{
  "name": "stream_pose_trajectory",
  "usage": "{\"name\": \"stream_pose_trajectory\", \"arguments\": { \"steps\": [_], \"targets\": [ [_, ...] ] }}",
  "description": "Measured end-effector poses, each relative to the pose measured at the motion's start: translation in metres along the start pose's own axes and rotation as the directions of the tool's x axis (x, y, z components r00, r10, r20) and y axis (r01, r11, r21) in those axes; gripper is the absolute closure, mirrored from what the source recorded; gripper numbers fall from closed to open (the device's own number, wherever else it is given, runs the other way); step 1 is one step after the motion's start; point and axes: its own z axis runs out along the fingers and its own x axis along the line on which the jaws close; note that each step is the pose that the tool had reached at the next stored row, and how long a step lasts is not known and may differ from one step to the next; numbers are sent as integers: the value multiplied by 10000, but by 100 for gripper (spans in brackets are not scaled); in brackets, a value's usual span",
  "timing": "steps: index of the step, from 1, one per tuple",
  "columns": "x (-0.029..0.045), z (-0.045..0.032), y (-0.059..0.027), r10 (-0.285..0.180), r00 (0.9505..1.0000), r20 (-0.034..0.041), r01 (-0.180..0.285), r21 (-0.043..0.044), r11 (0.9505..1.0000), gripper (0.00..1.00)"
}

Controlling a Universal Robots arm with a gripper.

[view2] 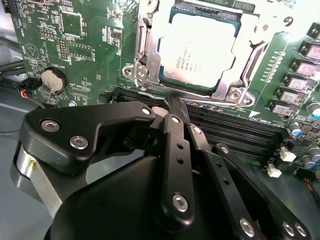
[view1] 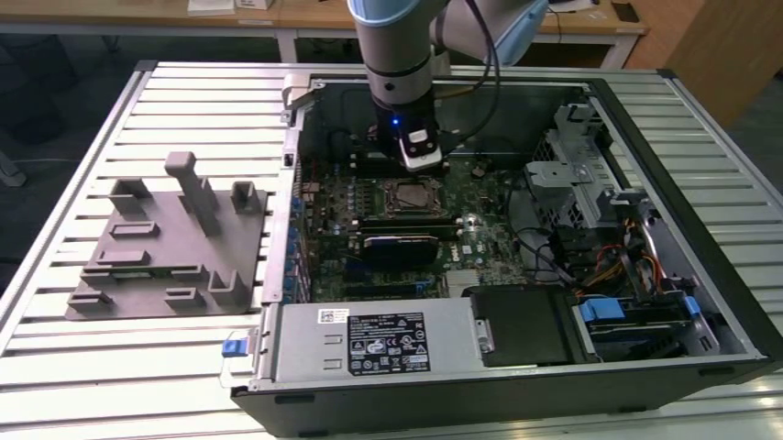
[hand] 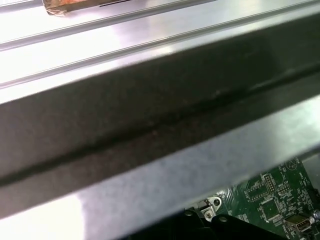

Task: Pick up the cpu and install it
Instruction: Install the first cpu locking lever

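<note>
Second wrist view shows the gripper (view2: 170, 102) closed, empty, just beside the socketed cpu (view2: 197, 50).

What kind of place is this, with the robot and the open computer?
Probably a robotics lab or workshop. A robot arm reaches into an open computer case lying on a slatted metal table, beside a grey fixture tray, with wooden desks behind.

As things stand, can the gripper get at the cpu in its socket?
Probably yes. The cpu lies seated in the motherboard socket with its silver top bare, and nothing covers it. The gripper hangs just beside the socket frame, its fingers drawn together, inside the open computer case.
</note>
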Motion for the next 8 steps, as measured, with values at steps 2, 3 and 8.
{"name": "stream_pose_trajectory", "arguments": {
  "steps": [2, 3, 8],
  "targets": [
    [1, 4, -1, 26, 10000, 10, -26, 19, 10000, 89],
    [1, 5, -2, 38, 10000, 14, -38, 27, 10000, 89],
    [2, 14, -4, 98, 9999, 33, -98, 52, 9999, 89]
  ]
}}
